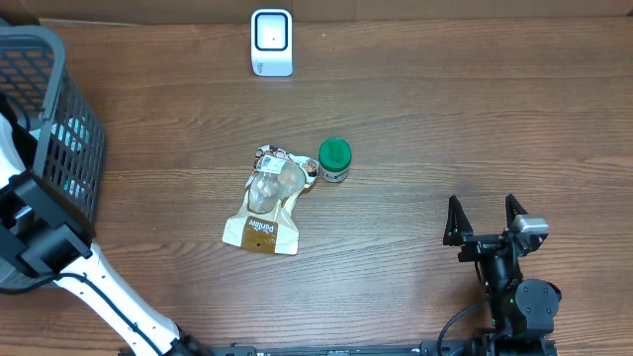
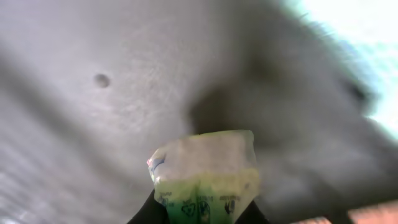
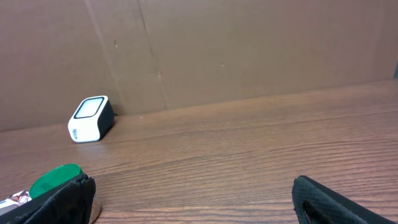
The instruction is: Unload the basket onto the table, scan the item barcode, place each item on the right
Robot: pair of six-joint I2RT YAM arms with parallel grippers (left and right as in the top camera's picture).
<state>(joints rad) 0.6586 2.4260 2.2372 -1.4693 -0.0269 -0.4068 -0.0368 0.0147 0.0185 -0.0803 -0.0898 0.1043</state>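
Overhead, at the far left, a dark mesh basket (image 1: pixel 59 109) sits on the worktop (image 1: pixel 445 109). The left arm (image 1: pixel 99 287) reaches toward it, its tip hidden from this camera. In the left wrist view, the left end effector (image 2: pixel 199 214) has its dark fingers (image 2: pixel 144 214) pressed in on the lower part of a small green-and-white packet (image 2: pixel 205 168), so it appears clamped on that item. The surroundings are a grey blur, so I cannot tell whether the packet is inside the basket or above it.

Toward the middle of the worktop lie a clear-windowed pouch (image 1: pixel 267 203) and, just beside its upper right corner, a green-lidded jar (image 1: pixel 334 158). The white scanner (image 1: pixel 271 42) stands near the far edge, well apart from the basket. At the right, the right end effector (image 1: pixel 482 203) hovers with its jaws spread wide and nothing between them.

The step in hand looks like the pick: the packet is gripped but not yet presented. The next move calls for releasing it into the basket; the printing visible near the fingers suggests the grip may cover part of the label.
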